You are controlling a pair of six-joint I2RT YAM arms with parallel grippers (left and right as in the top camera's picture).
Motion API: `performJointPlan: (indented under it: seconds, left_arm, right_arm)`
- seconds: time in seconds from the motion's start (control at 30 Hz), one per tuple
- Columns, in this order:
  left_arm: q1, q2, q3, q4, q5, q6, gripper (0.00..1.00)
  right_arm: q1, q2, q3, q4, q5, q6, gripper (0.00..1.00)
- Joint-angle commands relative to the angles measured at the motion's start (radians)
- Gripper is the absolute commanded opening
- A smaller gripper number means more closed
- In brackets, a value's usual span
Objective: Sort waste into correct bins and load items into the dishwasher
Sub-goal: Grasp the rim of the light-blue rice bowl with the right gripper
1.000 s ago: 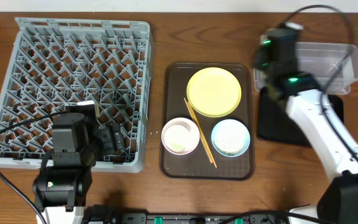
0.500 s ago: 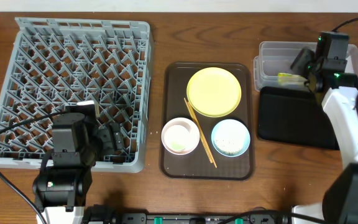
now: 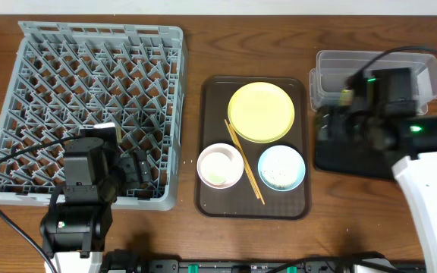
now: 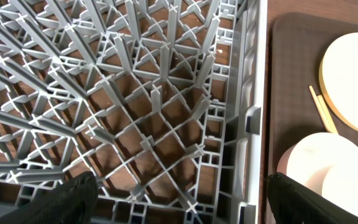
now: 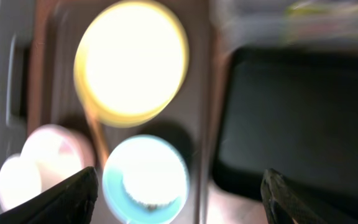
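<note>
1. Grey plastic dish rack (image 3: 101, 98) fills the left of the wooden bench (image 3: 203, 45) in the overhead view, and the left arm (image 3: 88, 182) sits over its near edge.
   - In the middle, the dark brown serving tray (image 3: 212, 114) carries four things.
   - The yellow plate (image 3: 261, 112) is at the far end, the white bowl (image 3: 220, 165) at the near left, and the light blue bowl (image 3: 281, 167) at the near right.
   - White crumbs (image 3: 279, 177) lie inside the blue bowl.
   - The chopsticks (image 3: 245, 161) lie slanted between the two bowls.
   - On the right, the clear tub (image 3: 423, 76) stands at the far side, with the black tray (image 3: 328, 159) just in front of it.
   - The right arm (image 3: 385, 98) hangs over the seam between them.
   - A green-yellow bit of the wrapper (image 3: 345, 95) shows inside the tub beside the arm.
2. In the left wrist view, the left pincer (image 4: 180, 183) is spread wide, with a dark finger (image 4: 73, 199) at each lower corner and nothing between them. It hangs above the rack's lattice cells by the rim. The serving tray, the plate's edge, a chopstick end and the white bowl show at the right.
3. The right wrist view is blurred. The right pincer (image 5: 179, 180) is likewise spread and empty. Below it lie the plate, both bowls and the black tray. A yellow-green smear at the top right is too blurred to make out.
</note>
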Motion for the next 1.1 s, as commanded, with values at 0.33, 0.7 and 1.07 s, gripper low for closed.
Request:
performJointPlan:
  seconds: [0.33, 0.7, 1.07]
  left_arm:
    - [0.005, -0.001, 0.02, 0.0, 0.006, -0.009, 0.88]
    - [0.005, -0.001, 0.02, -0.006, 0.006, -0.009, 0.89]
    - [0.005, -0.001, 0.02, -0.006, 0.006, -0.009, 0.88]
  right_arm:
    - [0.385, 0.009, -0.369, 0.303, 0.007, 0.06, 0.68]
    - [0.508, 0.078, -0.498, 0.523, 0.102, 0.087, 0.62]
    - [0.563, 0.23, -0.498, 0.604, 0.164, 0.2, 0.36]
